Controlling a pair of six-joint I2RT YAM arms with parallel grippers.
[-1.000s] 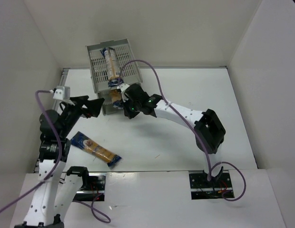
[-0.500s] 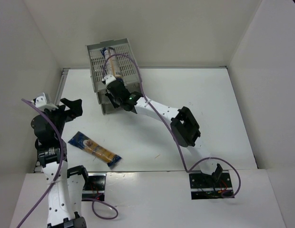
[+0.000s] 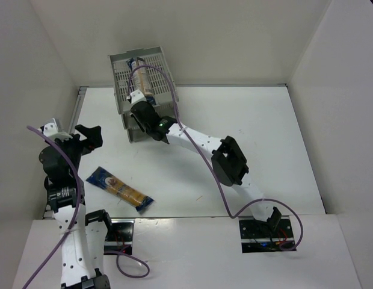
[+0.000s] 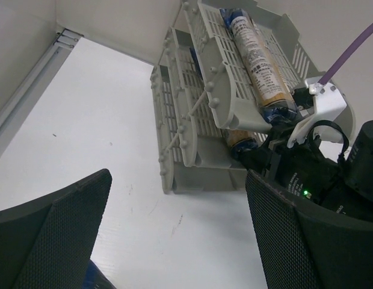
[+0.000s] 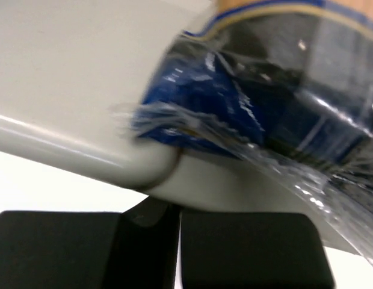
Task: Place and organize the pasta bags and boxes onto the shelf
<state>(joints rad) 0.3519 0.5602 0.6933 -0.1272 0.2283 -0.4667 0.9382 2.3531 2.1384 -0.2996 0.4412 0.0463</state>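
We see the shelf (image 3: 122, 84), a grey tiered rack at the far side of the counter (image 3: 265, 120). The top packet (image 3: 140, 73) lies along the shelf's upper tray, and a second packet (image 4: 239, 139) shows in the tray beneath. The right end effector (image 3: 141, 114) presses at the shelf's near edge, fingers closed together with nothing visible between them. The third packet (image 3: 120, 189) lies on the counter, well in front of the shelf. The left end effector (image 3: 88, 136) hovers left of the shelf, fingers spread wide and empty. We judge the second packet is being nudged home. Next, the right arm would need to descend over the third packet and close across its narrow width.
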